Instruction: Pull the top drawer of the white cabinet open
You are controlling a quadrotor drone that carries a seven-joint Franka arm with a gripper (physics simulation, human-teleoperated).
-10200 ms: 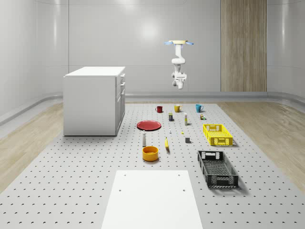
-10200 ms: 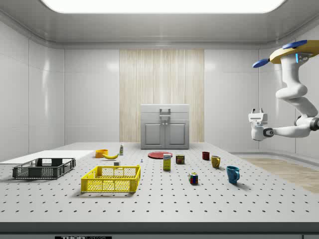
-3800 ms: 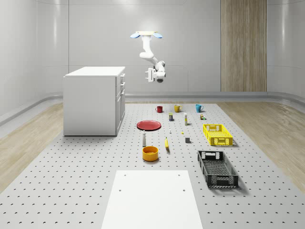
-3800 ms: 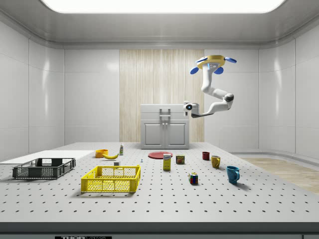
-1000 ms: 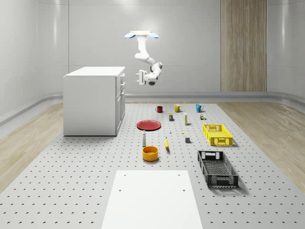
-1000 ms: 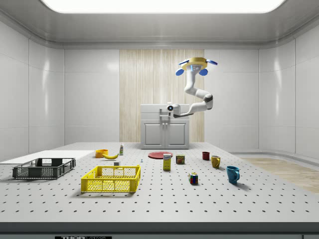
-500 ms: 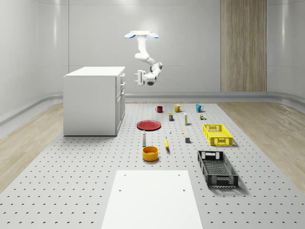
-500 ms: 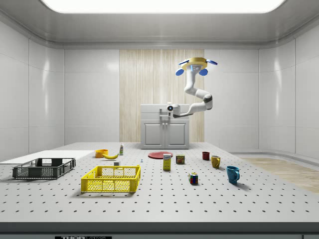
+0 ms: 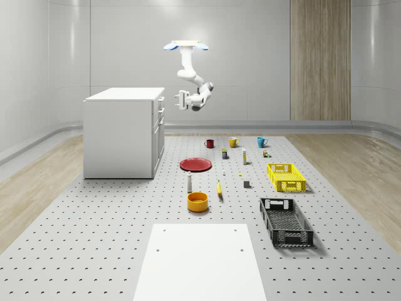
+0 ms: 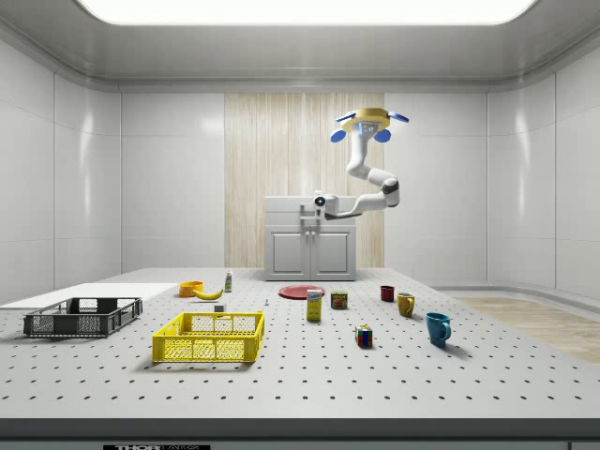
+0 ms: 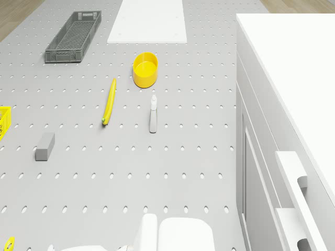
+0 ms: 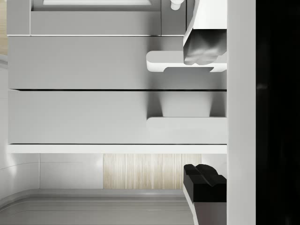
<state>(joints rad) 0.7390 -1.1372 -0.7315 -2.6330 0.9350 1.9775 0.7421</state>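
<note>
The cabinet (image 9: 122, 135) looks like smooth matt white-painted board. Its drawer (image 12: 93, 117) fronts and handle (image 12: 185, 123) share that finish. The floor plate (image 9: 94, 238) is matt grey, like metal, dotted with holes. At 12 o'clock in the side view, a wall panel (image 10: 305, 150) shows pale wood grain. The arm (image 9: 191, 75) is glossy white plastic. The baskets (image 9: 286, 176) look like moulded plastic mesh.

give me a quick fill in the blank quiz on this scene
1. The drone hovers with its claw facing the white ____.
2. The banana lies beside the ____ bowl.
3. The red plate lies on the ____.
4. The crate next to the black crate is ____.

Missing words: cabinet; yellow; table; yellow
</note>
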